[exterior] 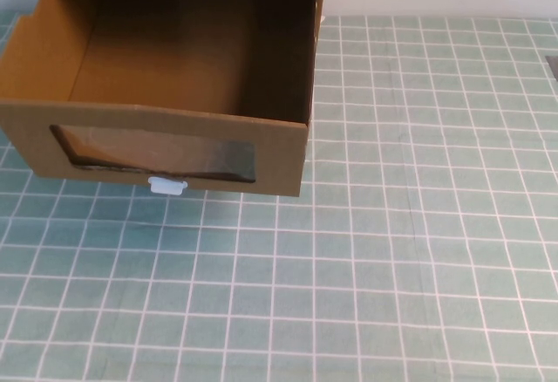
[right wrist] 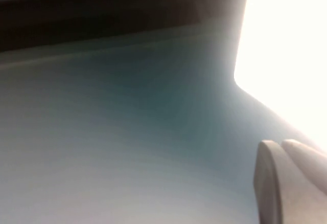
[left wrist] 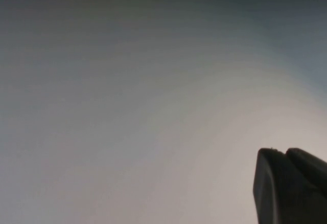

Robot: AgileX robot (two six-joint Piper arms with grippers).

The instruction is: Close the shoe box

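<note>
The shoe box [exterior: 166, 77] sits at the far left of the tabletop [exterior: 418, 251] in the high view, running out of the picture's top and left edges. Its lid is raised at the back and the box stands open; the brown cardboard interior is bare as far as I can see. The front panel faces me, with a wide dark window [exterior: 157, 153] across it and a small white pull tab [exterior: 166, 186] just below the window, near the panel's lower edge. The tabletop is covered in a pale green sheet with a white grid.

Neither of my arms appears in the high view. My left gripper [left wrist: 291, 188] shows only as a dark tip at the corner of the left wrist view, against a blank grey surface; jaws: cannot tell. My right gripper [right wrist: 288, 183] shows likewise as a pale tip over a blurred teal surface; jaws: cannot tell.
</note>
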